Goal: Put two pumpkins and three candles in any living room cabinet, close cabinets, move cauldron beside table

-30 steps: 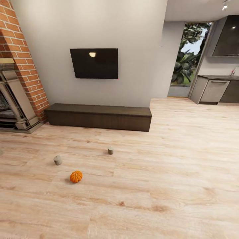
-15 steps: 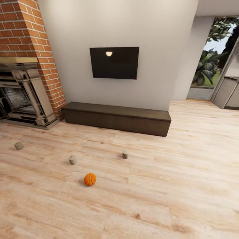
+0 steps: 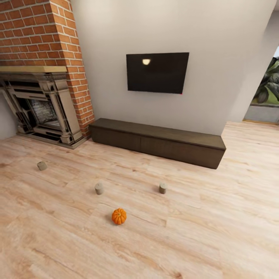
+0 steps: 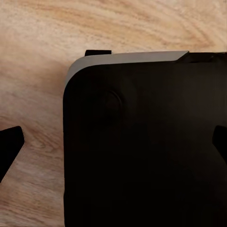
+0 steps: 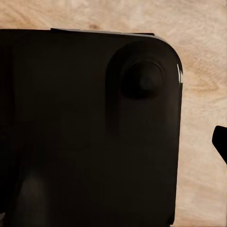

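In the head view a small orange pumpkin (image 3: 119,216) lies on the wood floor. Three short pale candles stand around it: one far left (image 3: 42,165), one just beyond the pumpkin (image 3: 99,188), one to the right (image 3: 162,188). The long dark-brown cabinet (image 3: 159,141) stands against the white wall under a TV, drawers shut. The cauldron and the table are out of view. My left gripper (image 4: 113,146) hangs over the robot's black base, fingertips far apart, nothing held. My right gripper (image 5: 113,142) hangs likewise, with one fingertip (image 5: 220,141) showing at the picture's edge.
A brick fireplace (image 3: 42,108) fills the left corner beside the cabinet. A black TV (image 3: 157,72) hangs on the wall. An opening with plants (image 3: 267,93) lies at the far right. Bare wood floor (image 3: 217,232) spreads in front and to the right.
The camera has turned left, so everything slid right in the picture. More of the fireplace and the third candle came into view and the kitchen units dropped out. The objects themselves have not moved.
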